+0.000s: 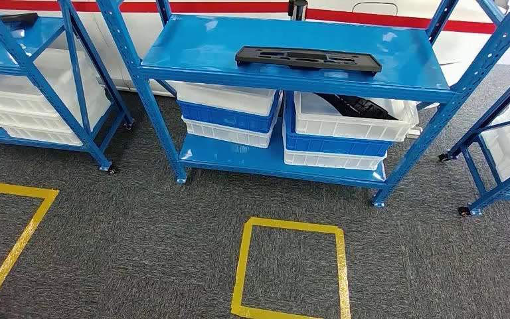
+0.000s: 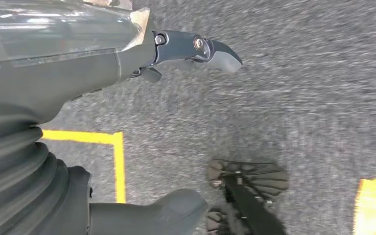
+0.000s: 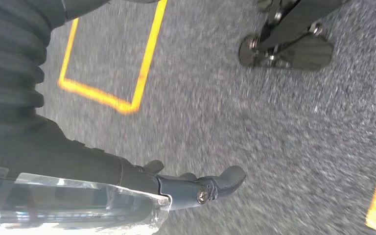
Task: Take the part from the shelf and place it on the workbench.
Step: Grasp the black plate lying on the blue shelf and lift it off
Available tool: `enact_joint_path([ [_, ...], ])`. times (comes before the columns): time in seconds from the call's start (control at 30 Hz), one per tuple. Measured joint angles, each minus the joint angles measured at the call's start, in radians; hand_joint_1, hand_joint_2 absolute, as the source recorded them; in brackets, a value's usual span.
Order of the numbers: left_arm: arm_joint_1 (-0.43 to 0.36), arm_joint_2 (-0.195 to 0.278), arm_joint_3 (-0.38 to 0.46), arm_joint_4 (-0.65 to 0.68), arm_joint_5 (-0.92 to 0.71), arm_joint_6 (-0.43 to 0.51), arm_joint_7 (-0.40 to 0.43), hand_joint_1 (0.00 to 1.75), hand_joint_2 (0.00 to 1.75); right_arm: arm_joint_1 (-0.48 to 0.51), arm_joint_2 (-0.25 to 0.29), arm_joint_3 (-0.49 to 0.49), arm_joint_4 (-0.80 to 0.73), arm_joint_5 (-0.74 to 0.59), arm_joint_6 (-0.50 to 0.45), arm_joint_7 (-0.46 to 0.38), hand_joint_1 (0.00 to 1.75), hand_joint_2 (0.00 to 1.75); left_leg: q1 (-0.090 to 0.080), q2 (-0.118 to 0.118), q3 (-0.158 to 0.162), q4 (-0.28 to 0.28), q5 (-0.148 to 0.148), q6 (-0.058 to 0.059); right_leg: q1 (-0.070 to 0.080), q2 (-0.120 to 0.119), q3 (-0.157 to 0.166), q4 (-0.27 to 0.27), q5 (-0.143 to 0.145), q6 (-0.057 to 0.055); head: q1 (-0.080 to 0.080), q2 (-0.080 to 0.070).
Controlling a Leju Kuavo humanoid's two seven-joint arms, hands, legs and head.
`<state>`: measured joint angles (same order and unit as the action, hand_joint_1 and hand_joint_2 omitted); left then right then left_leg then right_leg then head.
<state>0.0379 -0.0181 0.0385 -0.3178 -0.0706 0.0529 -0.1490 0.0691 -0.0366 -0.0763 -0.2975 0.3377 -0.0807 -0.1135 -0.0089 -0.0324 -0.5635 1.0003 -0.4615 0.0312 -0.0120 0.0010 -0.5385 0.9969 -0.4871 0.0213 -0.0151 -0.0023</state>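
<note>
Right now we see the black part [image 1: 307,59] lying flat on the top level of the blue shelf [image 1: 412,50], toward the front edge, nothing touching it. Below it, white and blue bins [image 1: 232,114] sit stacked on the lower level, w/ a dark piece inside the right-hand white bin [image 1: 355,116]. More blue racks stand to either side. On the grey carpet [image 1: 139,232] in front of the shelf we see a yellow tape square [image 1: 292,269], plus other tape marks at the left and right edges.

Our left robot hand [image 2: 127,63] hangs over the carpet, holding nothing; thumb and one dark finger stick out apart, the rest we can't make out. Right robot hand [image 3: 176,183] likewise hangs over the carpet w/ nothing in it, fingers extended. Both wrist views are blurred.
</note>
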Motion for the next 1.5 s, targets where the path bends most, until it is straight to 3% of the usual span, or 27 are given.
enact_joint_path([
  [0.13,-0.021,-0.004,0.010,0.020,-0.017,0.013,-0.040,0.00,1.75,-0.014,-0.008,-0.016,0.025,0.088,-0.024,-0.033,0.00,1.75,0.000,0.000,0.000,0.000,0.000,0.000,0.000,0.000,0.002,0.000,0.000,0.000,0.000,0.000],
  [0.27,-0.047,-0.010,0.023,0.047,-0.036,0.034,-0.100,0.00,0.00,-0.034,-0.015,-0.045,0.055,0.190,-0.065,-0.084,0.00,1.75,0.000,0.000,0.000,0.000,0.000,0.000,0.000,0.000,0.003,0.000,0.000,0.000,0.000,0.000],
  [0.37,-0.056,-0.015,0.029,0.059,-0.044,0.050,-0.151,0.00,0.00,-0.040,-0.017,-0.082,0.065,0.209,-0.105,-0.134,0.00,1.75,0.000,0.000,-0.001,0.000,0.000,0.000,0.000,0.000,0.003,0.000,0.000,0.000,0.000,0.000],
  [0.5,-0.058,-0.019,0.036,0.069,-0.045,0.061,-0.206,0.00,1.75,-0.047,-0.018,-0.153,0.067,0.153,-0.159,-0.209,0.00,1.75,0.000,0.000,-0.001,0.000,0.000,0.000,0.000,0.000,0.003,0.000,0.000,0.000,0.000,0.000],
  [0.87,-0.067,-0.025,0.037,0.073,-0.032,0.086,-0.399,0.00,1.75,-0.085,-0.042,-0.326,-0.005,-0.005,-0.193,-0.403,0.00,1.75,-0.001,0.000,-0.001,0.000,0.001,0.000,-0.001,0.000,0.003,0.000,0.001,0.001,0.000,0.000],
  [1.0,-0.071,-0.030,0.040,0.073,-0.011,0.138,-0.491,0.00,0.00,-0.083,-0.045,-0.361,-0.122,-0.023,-0.175,-0.434,0.00,1.75,-0.001,0.000,-0.001,0.000,0.001,0.000,-0.001,0.001,0.003,0.000,0.001,0.001,0.000,0.000],
  [1.13,-0.074,-0.031,0.042,0.073,0.004,0.151,-0.510,0.00,1.75,-0.079,-0.059,-0.365,-0.312,-0.018,-0.152,-0.410,0.00,1.75,-0.001,0.001,-0.001,0.000,0.001,0.000,-0.001,0.001,0.003,0.000,0.001,0.001,0.000,0.000],
  [1.3,-0.073,-0.030,0.045,0.073,0.015,0.147,-0.512,0.00,1.75,-0.070,-0.094,-0.325,-0.541,-0.033,-0.157,-0.388,0.00,1.75,-0.001,0.000,-0.001,0.001,0.001,0.001,-0.001,0.001,0.003,0.000,0.001,0.001,0.000,0.000],
  [1.5,-0.073,-0.029,0.042,0.075,0.008,0.109,-0.511,0.00,1.75,-0.079,-0.178,-0.210,-0.749,-0.075,-0.168,-0.367,0.00,1.75,-0.002,0.001,-0.002,0.001,0.001,0.001,-0.001,0.001,0.003,0.000,0.001,0.001,0.000,0.000],
])
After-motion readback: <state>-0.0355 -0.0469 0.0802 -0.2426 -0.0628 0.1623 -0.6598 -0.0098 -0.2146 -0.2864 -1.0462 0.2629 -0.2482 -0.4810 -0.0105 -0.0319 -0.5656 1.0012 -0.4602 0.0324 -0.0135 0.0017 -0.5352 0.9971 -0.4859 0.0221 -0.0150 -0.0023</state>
